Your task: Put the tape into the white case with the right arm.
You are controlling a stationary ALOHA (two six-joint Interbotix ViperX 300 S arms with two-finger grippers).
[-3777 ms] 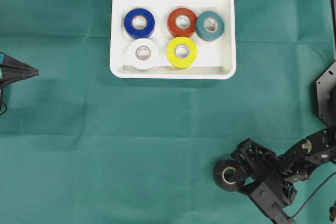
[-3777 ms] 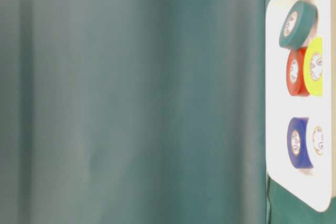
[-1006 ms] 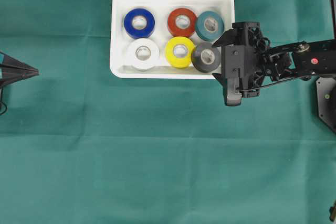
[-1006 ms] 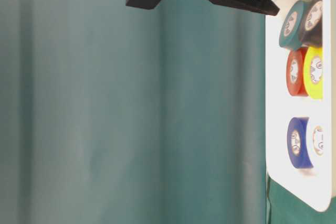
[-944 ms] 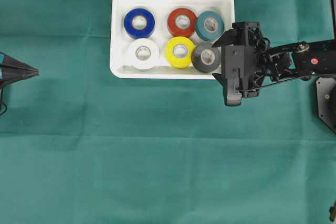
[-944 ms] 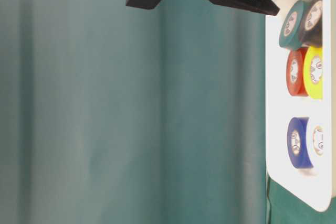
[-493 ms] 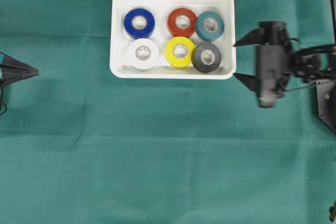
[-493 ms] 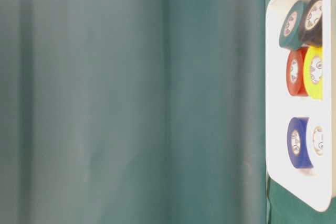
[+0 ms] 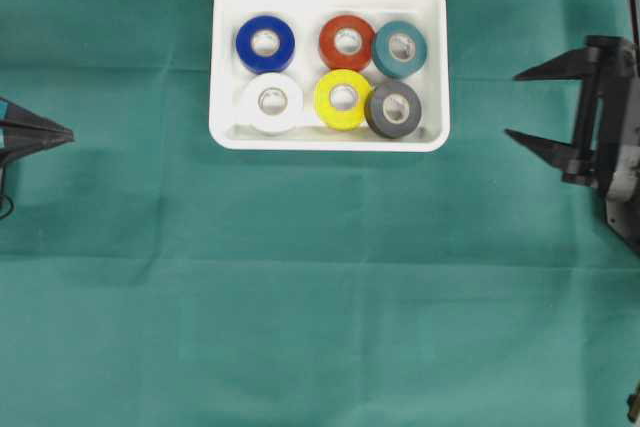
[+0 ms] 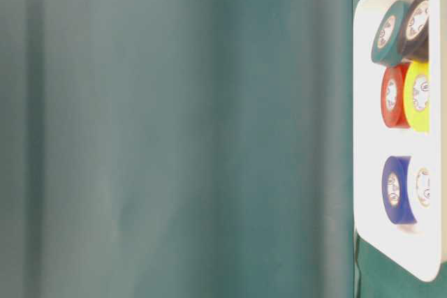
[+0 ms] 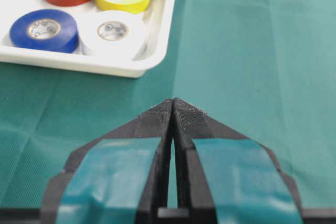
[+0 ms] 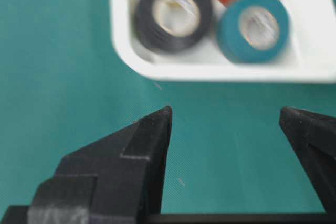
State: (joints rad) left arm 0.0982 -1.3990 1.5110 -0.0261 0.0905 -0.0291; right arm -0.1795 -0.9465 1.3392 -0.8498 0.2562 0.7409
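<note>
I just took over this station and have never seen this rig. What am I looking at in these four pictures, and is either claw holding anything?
Two robot arms work over a green cloth. The overhead view shows the white case holding six tape rolls, the black tape among them. The table-level view shows the same case from the side. The other two cameras ride on the wrists. The left gripper, with teal bands, is shut and empty. The right gripper, all black, stands open and empty, apart from the case.

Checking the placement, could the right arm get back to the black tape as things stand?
Probably yes: the right gripper is open, empty, aimed at the white case, nothing between it and the black tape.
</note>
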